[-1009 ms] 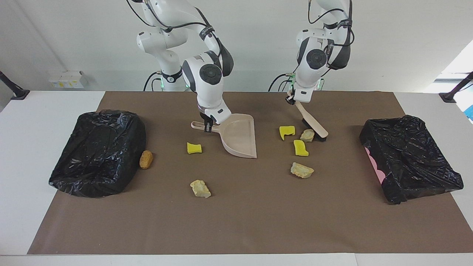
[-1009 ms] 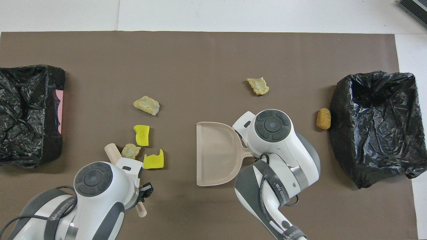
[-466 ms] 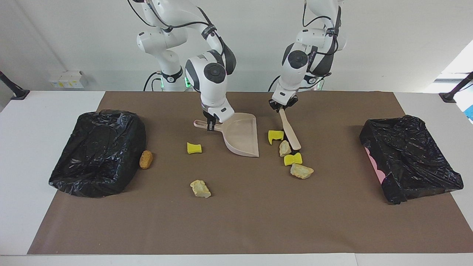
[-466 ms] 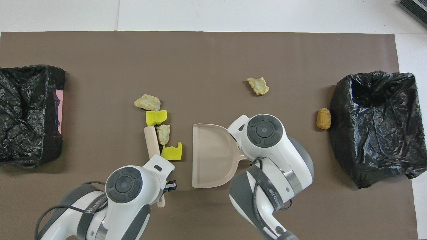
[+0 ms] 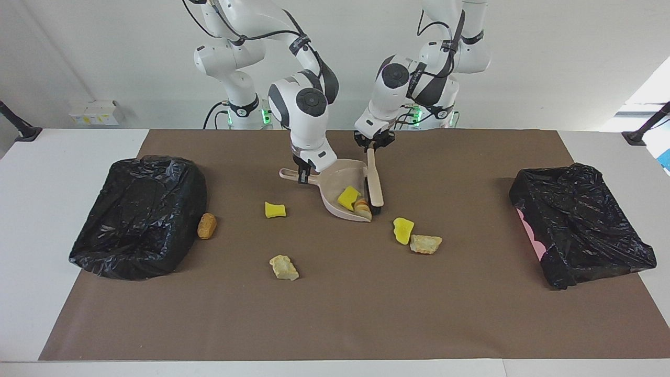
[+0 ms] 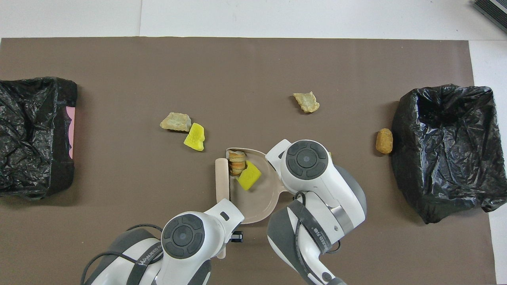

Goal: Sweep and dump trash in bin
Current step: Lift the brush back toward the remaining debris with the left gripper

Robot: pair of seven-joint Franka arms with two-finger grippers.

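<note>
At the pan's open mouth the left gripper [image 5: 372, 146] is clamped on the brush [image 5: 374, 180] handle, with the bristles down against the pan's lip. Just beside it, toward the right arm's end, the right gripper [image 5: 302, 175] is closed on the dustpan [image 5: 335, 180] handle. The pan looks tipped, lip on the mat.

Two pieces of trash lie in the pan right beside the brush head: a yellow chunk [image 5: 347, 198] and a beige lump [image 5: 363, 208] sitting right at the lip. A second yellow chunk [image 5: 402, 230] and a lump [image 5: 426, 244] touch each other on the mat, past the brush tip and farther from the robots. Toward the right arm's end from its gripper lie a third yellow chunk [image 5: 275, 210], another lump [image 5: 283, 267] and an orange piece [image 5: 207, 225] against one bin [image 5: 138, 214]. The other bin [image 5: 581, 222] is well off toward the left arm's end.

The main risk is the lump at the lip: if the brush draws back or the pan lifts without tilting rearward, it will likely roll out. Carrying the pan now would also mean extra trips, as five pieces remain unswept.
</note>
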